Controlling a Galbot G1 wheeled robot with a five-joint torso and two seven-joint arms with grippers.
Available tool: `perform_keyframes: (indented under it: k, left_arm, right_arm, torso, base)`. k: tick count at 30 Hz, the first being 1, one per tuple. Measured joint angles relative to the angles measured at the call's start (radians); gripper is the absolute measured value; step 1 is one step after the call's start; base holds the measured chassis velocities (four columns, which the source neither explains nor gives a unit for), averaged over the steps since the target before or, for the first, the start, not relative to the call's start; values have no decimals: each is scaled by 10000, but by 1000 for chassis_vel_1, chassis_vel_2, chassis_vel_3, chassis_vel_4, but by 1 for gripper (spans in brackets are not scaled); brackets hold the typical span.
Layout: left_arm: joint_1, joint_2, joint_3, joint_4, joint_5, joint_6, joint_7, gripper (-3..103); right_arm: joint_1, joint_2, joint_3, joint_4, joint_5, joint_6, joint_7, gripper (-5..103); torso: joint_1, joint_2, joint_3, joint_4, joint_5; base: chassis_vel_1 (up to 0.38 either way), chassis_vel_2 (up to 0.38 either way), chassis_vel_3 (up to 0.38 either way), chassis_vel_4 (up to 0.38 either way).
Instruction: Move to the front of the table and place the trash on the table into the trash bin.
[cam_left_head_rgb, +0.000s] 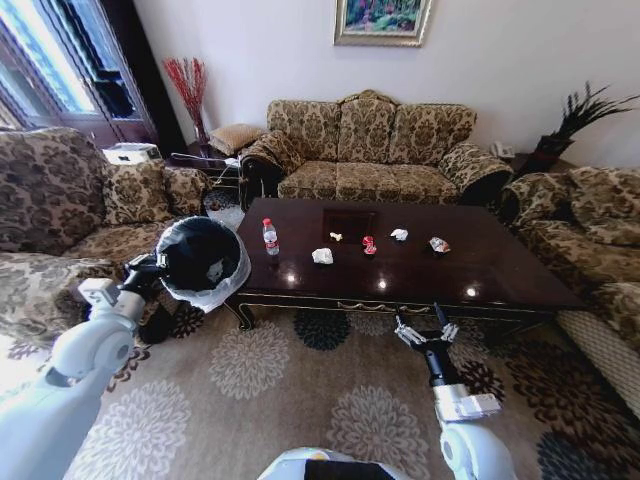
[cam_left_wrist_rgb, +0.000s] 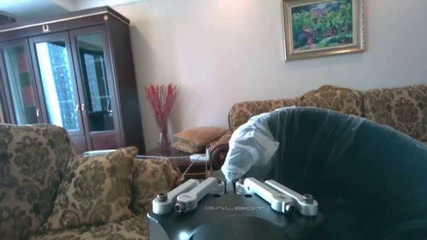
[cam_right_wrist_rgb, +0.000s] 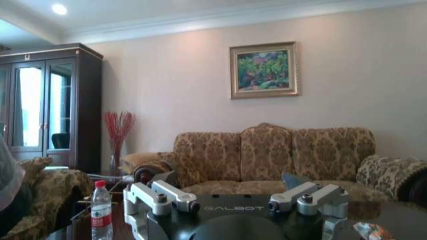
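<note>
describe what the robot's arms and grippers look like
Both arms are smooth white shells ending in black wrist sections. The left gripper and right gripper have silver metal fingers with round bolts, mounted on black bases printed GALBOT.

trash bin (cam_left_wrist_rgb: 347, 170) cut off at edge, yellowish scrap (cam_left_head_rgb: 336, 237) tiny

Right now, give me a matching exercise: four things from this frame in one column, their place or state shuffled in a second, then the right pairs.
Things:
1. clear bottle
2. trash bin
3. right gripper
4. red wrapper

Places or states:
A. fingers open, in front of the table
B. held up by the left gripper
C. standing upright at the table's left end
D. lying near the table's middle

Pairs: 1-C, 2-B, 3-A, 4-D
</note>
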Motion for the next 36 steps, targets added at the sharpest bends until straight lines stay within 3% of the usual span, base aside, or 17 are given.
perform_keyframes:
  k: [21,36]
  left_arm:
    - [36,113,-353,-134,-33,-250,122,3]
    - [10,268,-513,-123,-78,-308,160,3]
  right_arm:
    - [-250,204,-22,-63,17,597,72,100]
    - [-254,264,-6,-273,114,993,-255,100]
  torso:
    - [16,-4,6,-4,3]
    - [-7,4,-2,3,-4]
  base:
    - [-184,193,191,-191]
    - [23,35,-38,-42]
